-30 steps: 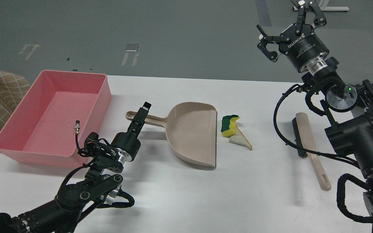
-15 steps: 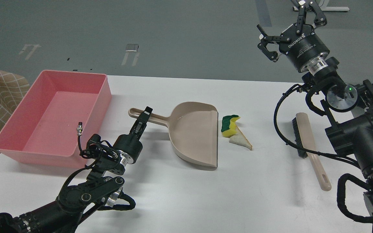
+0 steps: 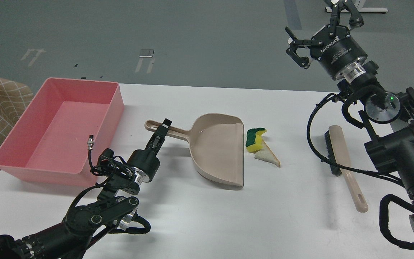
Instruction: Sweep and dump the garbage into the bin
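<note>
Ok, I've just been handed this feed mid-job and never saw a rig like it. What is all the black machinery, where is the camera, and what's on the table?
You are looking from the robot's own head, forward and down at a white table. The black machinery is its two arms. The left gripper is at the handle of the beige dustpan; whether it is shut on it I cannot tell. The right gripper hangs open above the table's far right, holding nothing. Right of the dustpan's mouth lies the garbage: a yellow-green sponge piece and a bread slice. Further right lies a brush, untouched. The pink bin stands at the left.
</note>
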`<state>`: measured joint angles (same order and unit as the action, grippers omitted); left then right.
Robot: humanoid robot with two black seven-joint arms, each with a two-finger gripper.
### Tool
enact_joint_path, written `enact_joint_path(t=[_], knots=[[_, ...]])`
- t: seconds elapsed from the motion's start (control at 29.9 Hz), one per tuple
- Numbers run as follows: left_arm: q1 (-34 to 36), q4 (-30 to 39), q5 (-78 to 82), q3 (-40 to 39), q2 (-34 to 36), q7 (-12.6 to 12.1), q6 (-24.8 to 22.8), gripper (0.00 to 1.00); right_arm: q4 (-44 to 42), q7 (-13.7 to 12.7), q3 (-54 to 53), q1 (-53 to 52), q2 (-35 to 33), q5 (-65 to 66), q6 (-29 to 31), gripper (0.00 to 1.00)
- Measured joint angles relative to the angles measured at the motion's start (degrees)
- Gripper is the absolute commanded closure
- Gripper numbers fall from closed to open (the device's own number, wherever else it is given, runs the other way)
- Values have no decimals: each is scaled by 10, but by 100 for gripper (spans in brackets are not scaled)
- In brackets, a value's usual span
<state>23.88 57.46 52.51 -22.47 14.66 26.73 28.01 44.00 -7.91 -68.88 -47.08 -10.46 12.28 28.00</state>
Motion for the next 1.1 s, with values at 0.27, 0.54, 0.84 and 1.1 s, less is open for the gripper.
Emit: enact_joint_path(t=[0.27, 0.54, 0.84, 1.1], knots=[[12, 0, 0, 21, 4, -1, 0, 100, 26, 0, 160, -36, -103, 24, 0, 0], [27, -3, -2, 36, 5, -2, 0, 100, 46, 0, 343, -123, -177, 59, 0, 0], [34, -5, -2, 37, 8, -4, 0, 100, 67, 0, 397, -143, -207, 123, 0, 2], [37, -5, -2, 37, 15, -4, 0, 100, 122, 0, 402, -142, -251, 225, 0, 1]])
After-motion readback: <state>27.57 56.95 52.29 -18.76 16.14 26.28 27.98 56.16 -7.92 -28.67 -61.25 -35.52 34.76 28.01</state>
